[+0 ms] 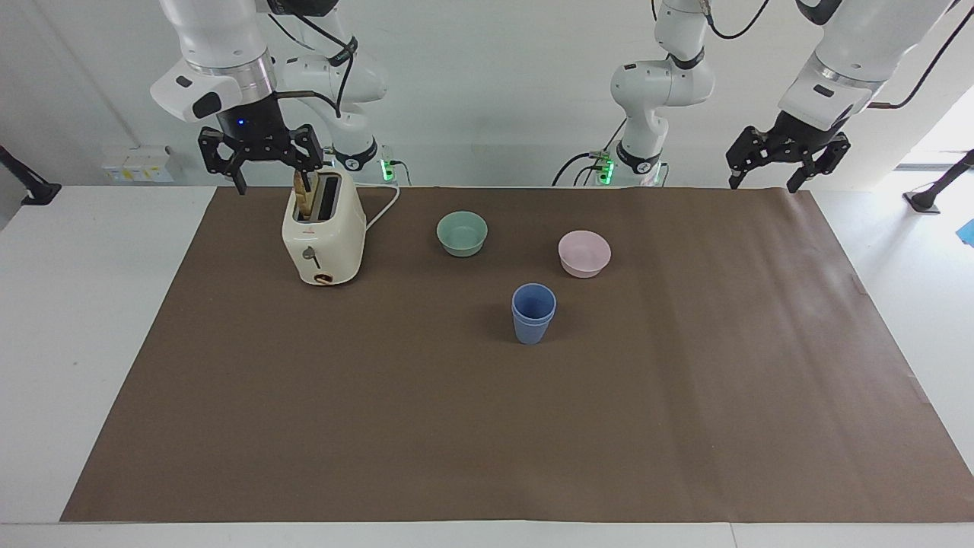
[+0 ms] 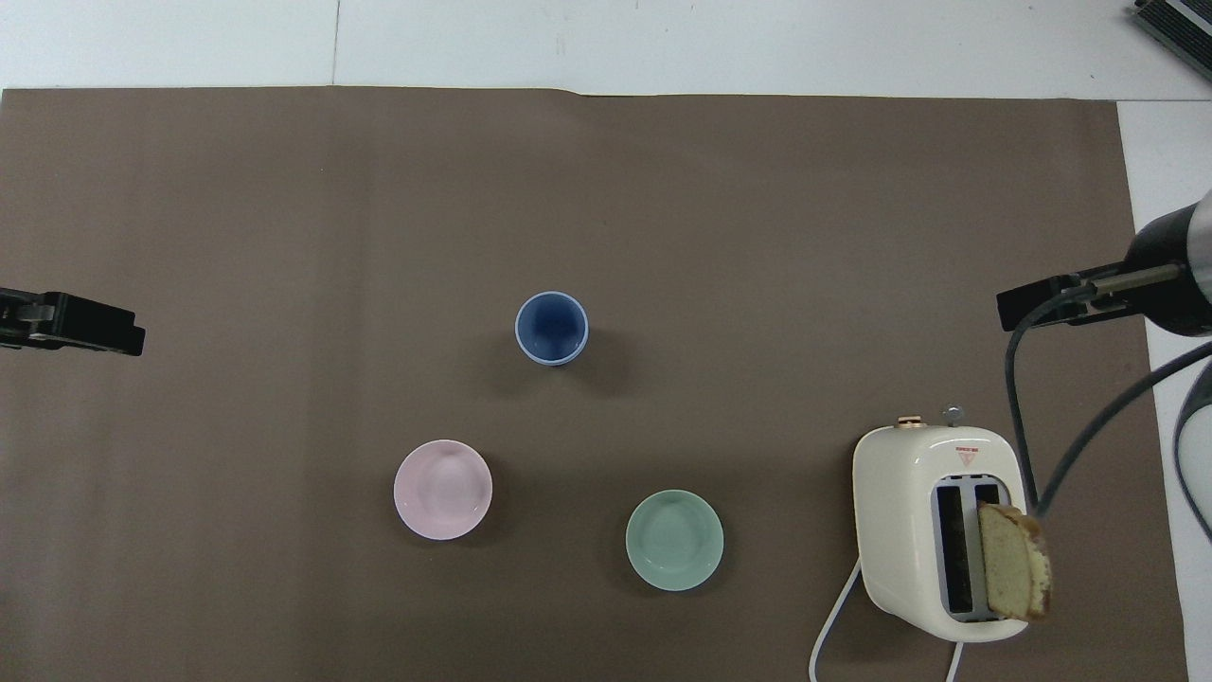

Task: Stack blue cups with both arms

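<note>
Standing nested one inside the other, the blue cups [image 1: 533, 313] sit upright mid-tabletop, farther from the robots than the pink bowl [image 1: 584, 253] and green bowl [image 1: 462, 233]. Left gripper [image 1: 763, 180] hangs over the mat's [image 1: 487, 426] edge at the left arm's end, fingers spread wide, empty. Right gripper [image 1: 272, 181] hangs over the toaster [image 1: 323, 236] holding a bread slice [image 2: 1015, 574], fingers wide apart, empty.

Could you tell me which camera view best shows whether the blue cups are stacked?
The facing view: the blue cups show two rims, one nested in the other, seen from the side. The overhead view looks straight down into them, so only a single round opening shows.
</note>
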Controlling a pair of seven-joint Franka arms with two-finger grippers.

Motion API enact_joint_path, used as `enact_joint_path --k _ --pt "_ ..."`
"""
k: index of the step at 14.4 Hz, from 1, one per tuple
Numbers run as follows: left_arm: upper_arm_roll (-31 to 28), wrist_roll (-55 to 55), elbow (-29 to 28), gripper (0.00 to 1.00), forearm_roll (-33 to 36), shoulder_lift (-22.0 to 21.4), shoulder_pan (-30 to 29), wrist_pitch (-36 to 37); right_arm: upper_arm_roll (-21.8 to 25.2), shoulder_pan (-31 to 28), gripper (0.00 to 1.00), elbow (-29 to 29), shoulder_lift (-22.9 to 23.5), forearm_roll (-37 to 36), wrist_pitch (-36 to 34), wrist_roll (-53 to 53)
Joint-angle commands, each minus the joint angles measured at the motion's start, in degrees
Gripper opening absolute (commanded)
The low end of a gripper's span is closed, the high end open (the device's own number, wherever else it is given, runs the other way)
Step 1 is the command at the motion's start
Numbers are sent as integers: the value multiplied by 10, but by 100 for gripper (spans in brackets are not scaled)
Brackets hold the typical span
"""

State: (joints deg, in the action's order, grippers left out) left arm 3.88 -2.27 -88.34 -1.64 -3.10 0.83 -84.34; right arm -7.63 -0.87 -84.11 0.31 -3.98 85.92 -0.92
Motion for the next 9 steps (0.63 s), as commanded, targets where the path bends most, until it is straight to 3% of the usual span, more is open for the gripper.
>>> enact_joint_path --k 1,9 --pt "4 -9 -11 100 -3 -14 -10 7 2 -17 100 -14 -8 64 10 2" --pt "4 -9 -11 100 -3 -14 -10 7 6 -28 100 -18 -10 52 7 -5"
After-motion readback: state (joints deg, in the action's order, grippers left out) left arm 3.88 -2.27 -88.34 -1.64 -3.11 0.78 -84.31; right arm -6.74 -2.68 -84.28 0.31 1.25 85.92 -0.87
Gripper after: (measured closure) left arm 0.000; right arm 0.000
